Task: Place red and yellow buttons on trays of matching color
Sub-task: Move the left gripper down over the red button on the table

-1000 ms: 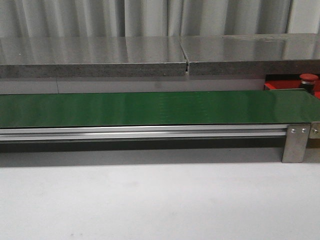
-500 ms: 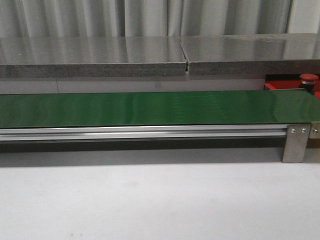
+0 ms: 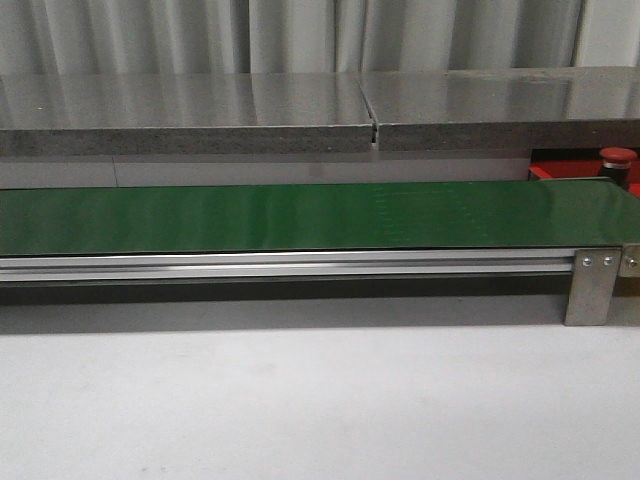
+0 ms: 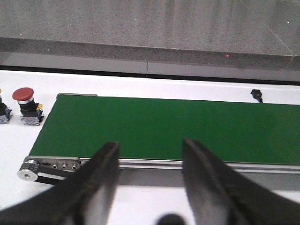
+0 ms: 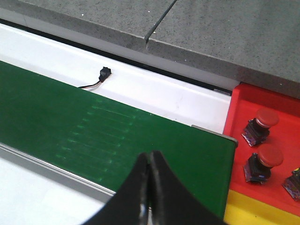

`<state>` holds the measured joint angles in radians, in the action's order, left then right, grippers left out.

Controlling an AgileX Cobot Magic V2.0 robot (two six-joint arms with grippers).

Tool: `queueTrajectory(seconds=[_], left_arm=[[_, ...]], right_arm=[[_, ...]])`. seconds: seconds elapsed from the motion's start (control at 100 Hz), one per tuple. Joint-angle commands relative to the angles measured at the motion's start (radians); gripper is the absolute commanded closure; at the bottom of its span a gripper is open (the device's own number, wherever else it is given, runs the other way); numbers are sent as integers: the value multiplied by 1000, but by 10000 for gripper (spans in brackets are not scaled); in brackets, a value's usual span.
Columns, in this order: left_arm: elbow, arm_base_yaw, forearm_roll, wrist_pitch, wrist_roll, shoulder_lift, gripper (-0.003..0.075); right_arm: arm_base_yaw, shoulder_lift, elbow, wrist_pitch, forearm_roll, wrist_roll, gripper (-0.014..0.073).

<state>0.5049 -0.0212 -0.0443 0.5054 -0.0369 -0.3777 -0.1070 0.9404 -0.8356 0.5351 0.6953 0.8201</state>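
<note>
- left gripper (image 4: 150,183): jaws spread, empty, over the near edge of the green belt (image 4: 164,126).
- a loose red button (image 4: 26,105) stands upright on the white tabletop (image 4: 18,140) just off the belt's end, about 10 o'clock from this gripper, so the left arm looks nearer.
- right gripper (image 5: 150,187): clenched, holding nothing; the red tray (image 5: 241,101) with two red buttons (image 5: 260,126) lies near 2 o'clock.

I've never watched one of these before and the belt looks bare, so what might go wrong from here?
The red button waits off the green belt's end, beside its roller; it could tip as it gets moved on. The right claw is shut, so it must open before any grab. The red tray already holds buttons, so a new one might bump them.
</note>
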Motion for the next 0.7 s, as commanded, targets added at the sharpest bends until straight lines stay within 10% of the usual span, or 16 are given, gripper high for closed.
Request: queueTrajectory(seconds=[0.0,0.42,0.69], left_arm=[[24,-8,-6,-70,1,-13,190],[65,37,0,-135,-129,-73,174],[287,246,-41,-132,-197,-481,174]], right_arm=[[1,-16,-38,-43,21,9,662],[1,-16,-38,-43,21,9,662],[1,-16,-38,-43,21,9,662]])
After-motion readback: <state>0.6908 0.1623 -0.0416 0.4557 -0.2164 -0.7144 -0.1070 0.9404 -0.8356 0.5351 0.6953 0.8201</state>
